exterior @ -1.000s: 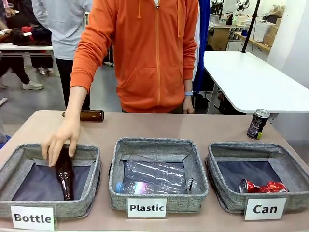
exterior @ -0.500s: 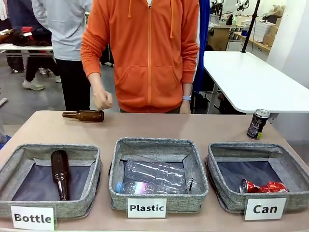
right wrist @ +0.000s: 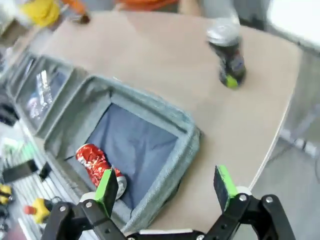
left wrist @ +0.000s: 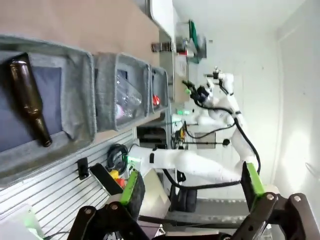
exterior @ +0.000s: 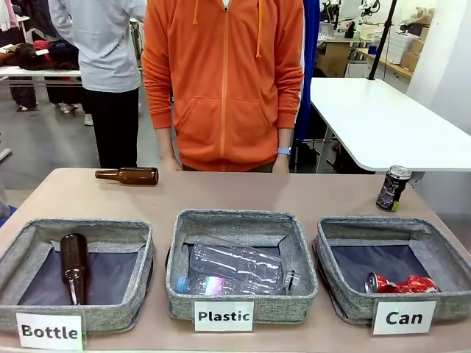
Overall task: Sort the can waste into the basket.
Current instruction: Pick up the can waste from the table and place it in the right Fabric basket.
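Note:
A crushed shiny red can point(exterior: 401, 284) lies in the front corner of the grey "Can" basket point(exterior: 441, 250) at the right. A dark can point(exterior: 393, 188) with a silver top stands upright on the table behind that basket, near the right edge. In the right wrist view, my right gripper point(right wrist: 166, 184) hovers open off to the right of the basket, with the red can point(right wrist: 95, 161) to its upper left and the dark can point(right wrist: 227, 59) farther off. My left gripper point(left wrist: 191, 184) is open and holds nothing, off the table's left end.
The "Plastic" basket point(exterior: 243, 220) in the middle holds clear bottles. The "Bottle" basket point(exterior: 110, 228) at the left holds a brown bottle point(exterior: 72, 266). Another brown bottle point(exterior: 129, 176) lies at the far left. A person in an orange hoodie point(exterior: 224, 81) stands at the far edge.
The person's hand let go of the brown bottle in the "Bottle" basket and drew back to their side. The bottle rolled left inside the basket. Both cans stayed put.

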Controlling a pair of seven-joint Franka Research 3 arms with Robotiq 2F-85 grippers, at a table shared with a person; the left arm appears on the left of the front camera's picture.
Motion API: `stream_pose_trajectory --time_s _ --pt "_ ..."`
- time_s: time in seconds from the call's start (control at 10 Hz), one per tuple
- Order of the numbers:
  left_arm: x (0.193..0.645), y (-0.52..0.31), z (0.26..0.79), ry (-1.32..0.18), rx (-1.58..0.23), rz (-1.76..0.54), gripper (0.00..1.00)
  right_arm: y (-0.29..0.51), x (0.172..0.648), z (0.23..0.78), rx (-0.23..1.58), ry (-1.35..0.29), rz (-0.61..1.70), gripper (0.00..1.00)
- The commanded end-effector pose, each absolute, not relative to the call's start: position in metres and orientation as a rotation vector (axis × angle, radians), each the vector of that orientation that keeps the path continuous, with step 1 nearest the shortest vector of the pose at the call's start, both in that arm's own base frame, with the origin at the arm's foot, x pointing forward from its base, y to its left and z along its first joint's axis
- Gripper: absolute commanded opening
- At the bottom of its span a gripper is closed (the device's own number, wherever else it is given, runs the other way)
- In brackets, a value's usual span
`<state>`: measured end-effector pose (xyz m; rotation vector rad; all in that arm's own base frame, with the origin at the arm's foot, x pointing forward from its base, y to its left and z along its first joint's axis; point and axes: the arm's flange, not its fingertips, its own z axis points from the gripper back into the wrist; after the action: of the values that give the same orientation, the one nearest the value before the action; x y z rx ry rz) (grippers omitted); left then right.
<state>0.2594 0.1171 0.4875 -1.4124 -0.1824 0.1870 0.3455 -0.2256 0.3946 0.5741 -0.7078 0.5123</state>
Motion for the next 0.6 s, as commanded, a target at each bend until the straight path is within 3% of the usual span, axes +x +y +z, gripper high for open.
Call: stream_pose_trajectory --time_s 0.0,0.4,0.5 --pt "0.26 0.067 0.477 -0.127 -1.43 0.163 1.0 -0.237 0.387 0.361 0.616 -0.793 0.631 1.0" --pt "0.248 -0.034 0.433 -0.011 -1.336 0.079 1.0 -0.222 0.426 0.335 0.53 -0.93 0.646 1.0" --pt "0.299 0.041 0.483 -0.048 -1.379 0.081 1.0 -0.221 0.431 0.334 0.493 -0.946 0.649 1.0"
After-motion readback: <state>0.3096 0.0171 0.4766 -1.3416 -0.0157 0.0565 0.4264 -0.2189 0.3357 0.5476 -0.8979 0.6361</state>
